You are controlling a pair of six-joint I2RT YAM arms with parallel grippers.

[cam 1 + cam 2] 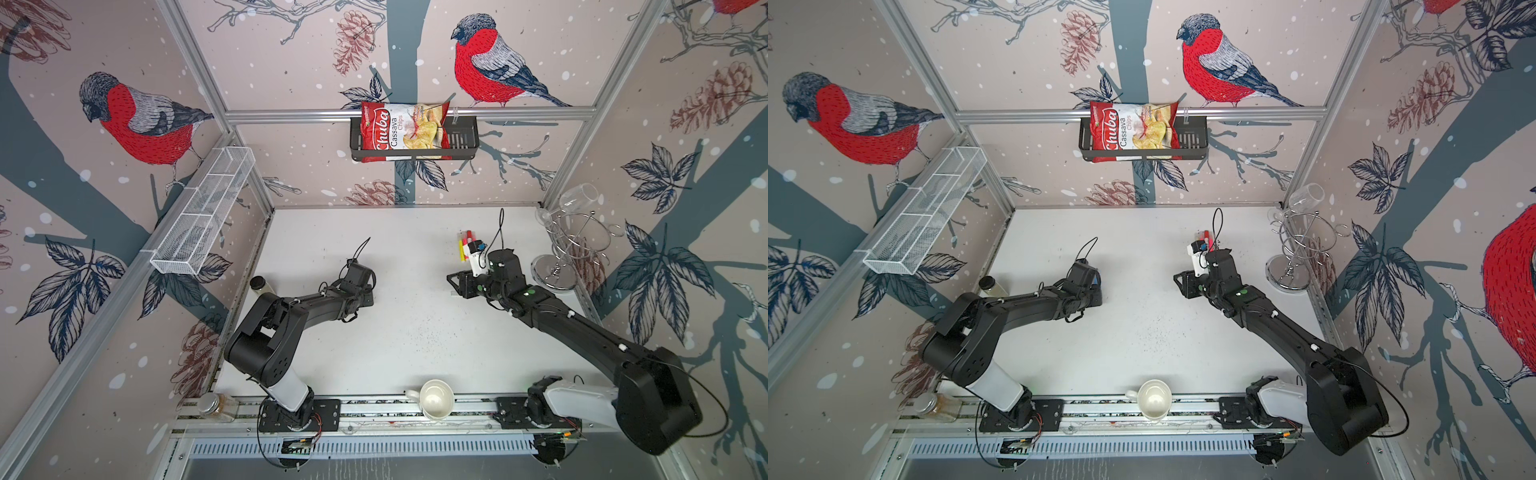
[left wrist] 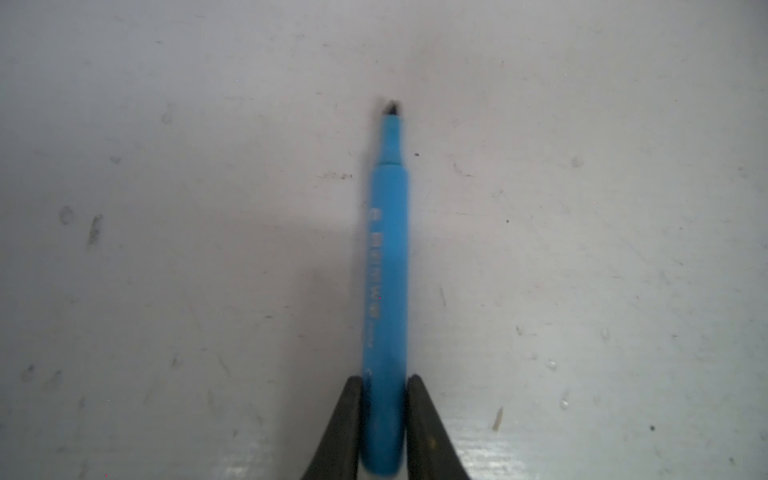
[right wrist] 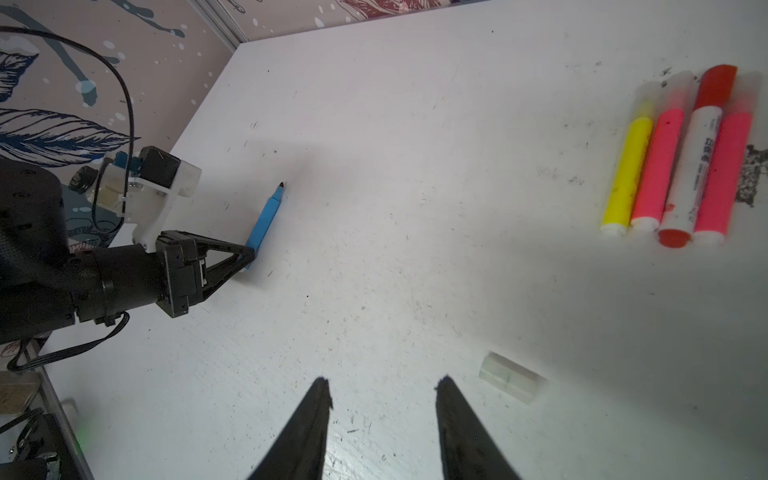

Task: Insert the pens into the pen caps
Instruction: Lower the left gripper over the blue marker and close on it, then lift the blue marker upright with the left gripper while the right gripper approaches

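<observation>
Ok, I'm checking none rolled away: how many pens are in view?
5. The blue pen is gripped by the left hand; the yellow pen, a pink pen, the white-bodied pen and a second pink pen lie side by side. Others may hide under the arms.

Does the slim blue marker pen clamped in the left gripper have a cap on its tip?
No: the slim blue marker pen held by the left gripper ends in a bare dark tip, with no cap over it.

We counted one blue pen (image 3: 262, 226), one yellow pen (image 3: 627, 170), two pink pens (image 3: 660, 166) (image 3: 725, 166) and one white pen (image 3: 694, 166), five in all. We also counted one loose cap (image 3: 509, 376), one cup (image 1: 435, 400), one chip bag (image 1: 401, 131) and two jars (image 1: 261, 284) (image 1: 217, 407).
</observation>
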